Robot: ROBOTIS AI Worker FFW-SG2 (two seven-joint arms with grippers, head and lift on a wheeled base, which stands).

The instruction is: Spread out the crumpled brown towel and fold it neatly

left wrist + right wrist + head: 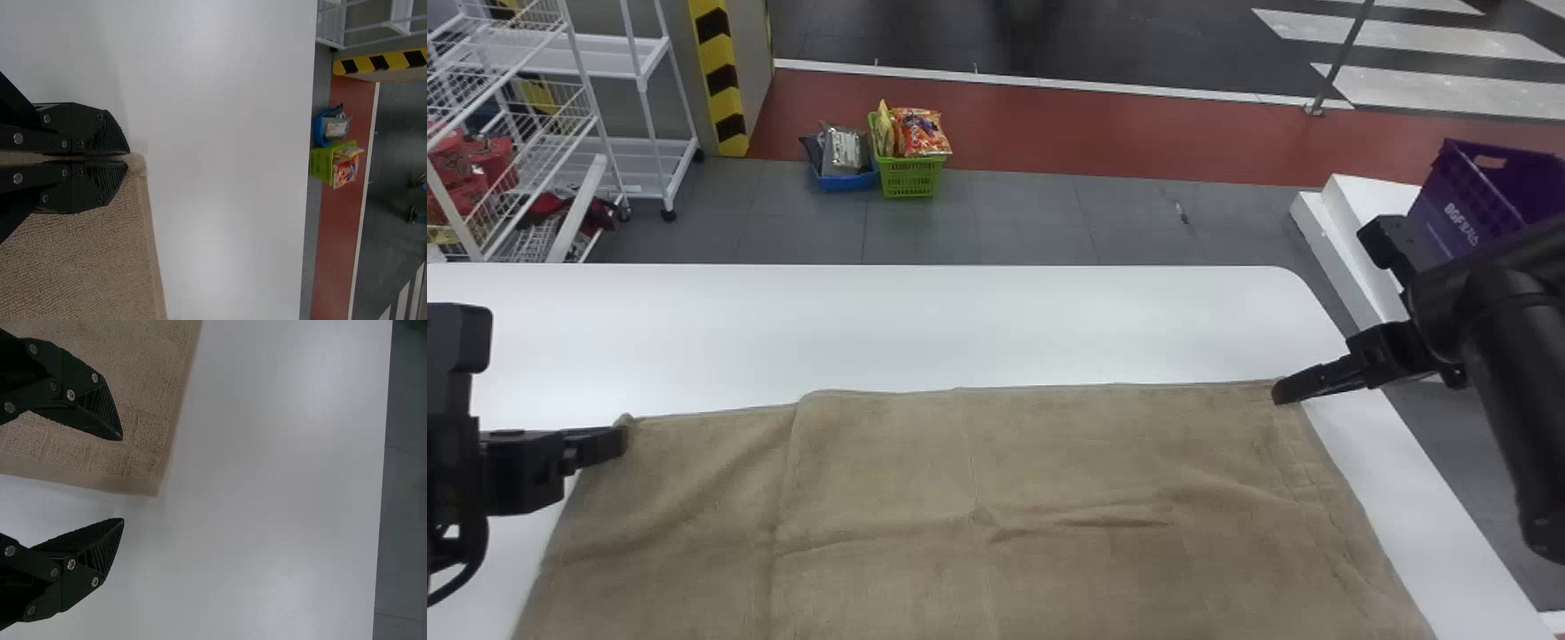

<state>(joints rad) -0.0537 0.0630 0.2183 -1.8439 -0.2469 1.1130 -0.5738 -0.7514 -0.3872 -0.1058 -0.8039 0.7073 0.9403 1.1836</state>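
From my station I record the brown towel (1049, 462) lying spread on the white table (960, 329), with creases across its middle and its near part running out at the bottom of the head view. The left gripper (624, 440) is at the towel's far left corner, its fingers pressed together with that corner pinched between them. The right gripper (1278, 392) is at the far right corner, its fingers set wide apart; I see one finger over the towel and the other past its side edge, above the table.

Surroundings: beyond the table's far edge, on the floor, I note a green basket (909, 178) holding an orange bag (925, 133) and a yellow bag (884, 132), and just beside it a blue basket (852, 182) with a silver packet (842, 151). A white wire rack (574, 102) stands at the far left, near a pillar with yellow and black stripes (716, 80). Off the table's right side are a white platform (1369, 200) and a purple crate (1463, 196), the latter partly hidden behind the right arm.

Markings: the crate bears white lettering; the orange bag and silver packet carry print, the packet's too small for me to make out.
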